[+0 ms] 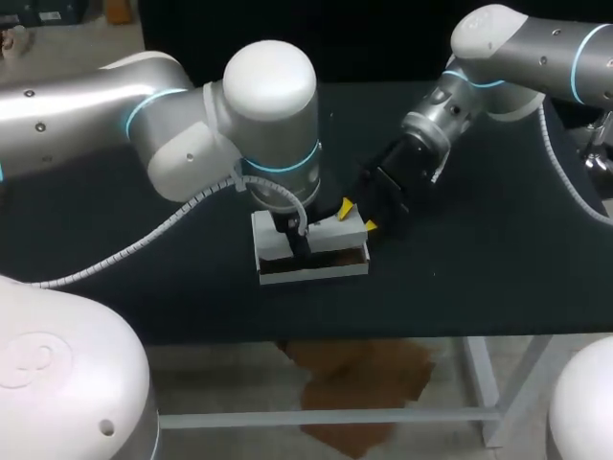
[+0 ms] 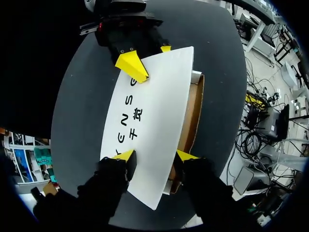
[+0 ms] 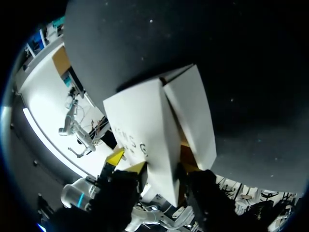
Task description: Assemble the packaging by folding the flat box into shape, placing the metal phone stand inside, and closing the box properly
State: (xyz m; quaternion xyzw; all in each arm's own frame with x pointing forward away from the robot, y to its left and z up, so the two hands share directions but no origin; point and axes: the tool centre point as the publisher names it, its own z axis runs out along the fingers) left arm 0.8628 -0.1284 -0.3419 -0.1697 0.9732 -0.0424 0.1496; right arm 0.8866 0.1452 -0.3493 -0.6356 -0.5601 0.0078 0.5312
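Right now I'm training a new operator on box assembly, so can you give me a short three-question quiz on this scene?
1. Pick one: the inner side of the box walls is A) brown, B) blue, C) green.
2. True or false: the box lies flat and unfolded on the table.
3. Fill in: besides my left arm, my ___ arm also has its jaws at the white lid.
Key: 1 A; 2 false, it already stands folded into shape; 3 right.
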